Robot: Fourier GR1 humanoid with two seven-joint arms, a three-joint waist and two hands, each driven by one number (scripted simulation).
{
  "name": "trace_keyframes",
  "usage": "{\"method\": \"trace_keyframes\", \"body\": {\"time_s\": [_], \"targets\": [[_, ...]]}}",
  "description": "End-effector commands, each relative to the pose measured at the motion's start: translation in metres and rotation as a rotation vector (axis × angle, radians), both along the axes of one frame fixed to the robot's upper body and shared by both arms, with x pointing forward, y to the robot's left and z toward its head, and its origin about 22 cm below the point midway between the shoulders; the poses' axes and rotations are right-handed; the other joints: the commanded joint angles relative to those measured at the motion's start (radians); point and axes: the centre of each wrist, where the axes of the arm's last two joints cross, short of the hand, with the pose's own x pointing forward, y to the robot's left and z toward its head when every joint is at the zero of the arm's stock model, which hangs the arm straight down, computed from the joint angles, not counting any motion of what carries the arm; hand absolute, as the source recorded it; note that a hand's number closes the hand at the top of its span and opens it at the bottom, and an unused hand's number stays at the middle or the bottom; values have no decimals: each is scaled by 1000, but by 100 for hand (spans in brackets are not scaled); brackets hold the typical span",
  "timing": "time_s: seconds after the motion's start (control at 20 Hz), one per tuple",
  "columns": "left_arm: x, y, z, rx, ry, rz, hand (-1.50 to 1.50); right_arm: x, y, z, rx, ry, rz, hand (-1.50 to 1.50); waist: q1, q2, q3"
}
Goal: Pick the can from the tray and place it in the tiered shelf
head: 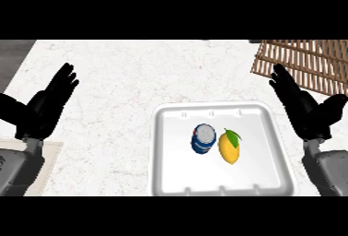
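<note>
A blue-and-white can (203, 138) lies in the white tray (178, 184) on the marbled worktop (129, 83), just beside a yellow lemon (230, 148). The left hand (49, 103) and right hand (302, 105) rest open, holding nothing. The wooden tiered shelf (309, 62) sits top right.

Rectangular white plastic tray (163, 152): plain white. Cylindrical blue metal can (202, 139): white markings, grey lid. Oval yellow fruit (230, 148): green leaf. Brown slatted wooden tiered shelf (306, 60): striped. Off-white stone counter (136, 73): faint speckle. Left hand (48, 108), right hand (306, 110): black. Forearms (332, 170): grey.
</note>
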Motion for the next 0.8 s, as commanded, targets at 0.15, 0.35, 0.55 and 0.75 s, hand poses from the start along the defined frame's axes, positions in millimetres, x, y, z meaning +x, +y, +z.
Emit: {"method": "trace_keyframes", "body": {"time_s": [0.15,0.35,0.55,0.75], "targets": [[-28,10,-52,-28,255,163,0,-35,-34,25,-166,-208,-347,150,-32,-2,0],[-57,26,-89,-79,413,242,0,-77,-97,-27,-477,121,-663,150,-76,12,-10],[-65,16,-101,-99,431,213,0,-128,-35,-36,-221,58,-760,-150,-26,7,0],[-55,-6,-91,-84,427,181,0,-161,-7,-2,-268,25,-587,-150,2,12,1]]}}
